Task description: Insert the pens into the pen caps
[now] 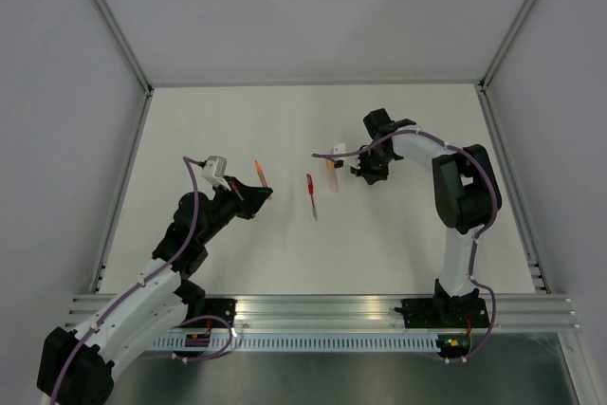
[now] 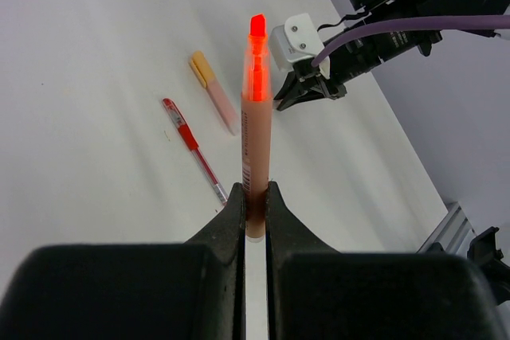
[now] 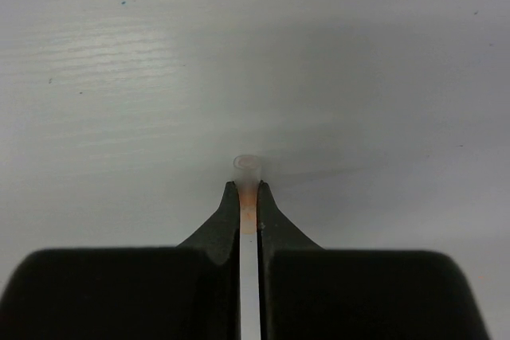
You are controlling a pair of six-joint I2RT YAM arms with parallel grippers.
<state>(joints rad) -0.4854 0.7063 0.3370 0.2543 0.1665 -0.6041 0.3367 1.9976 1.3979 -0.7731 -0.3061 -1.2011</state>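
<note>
Left gripper (image 2: 255,197): the fingers are drawn narrow and clamped on the lower barrel of the orange pen (image 2: 255,117). Its bright tip stands far out past the fingertips.
Red pen (image 2: 191,142): it lies flat on the table (image 1: 398,244), to the right of the left fingers, with nothing gripping it.
Pale salmon piece (image 2: 217,95): it lies just beyond the red pen and apart from it, ahead of the right fingertips too. You cannot tell its role from here.
Right gripper (image 3: 248,193): the fingers are nearly together, pinching the orange cap (image 3: 248,165) at their very tips.
Step in hand: this is probably bringing the pen tip to the cap mouth. Line up both axes first, then advance slowly. The long overhang will likely lever the pen sideways if you push off-centre.
Cap contents: the pale rim pokes out past the fingertips. Nothing shows inside, though its depth is hidden.
</note>
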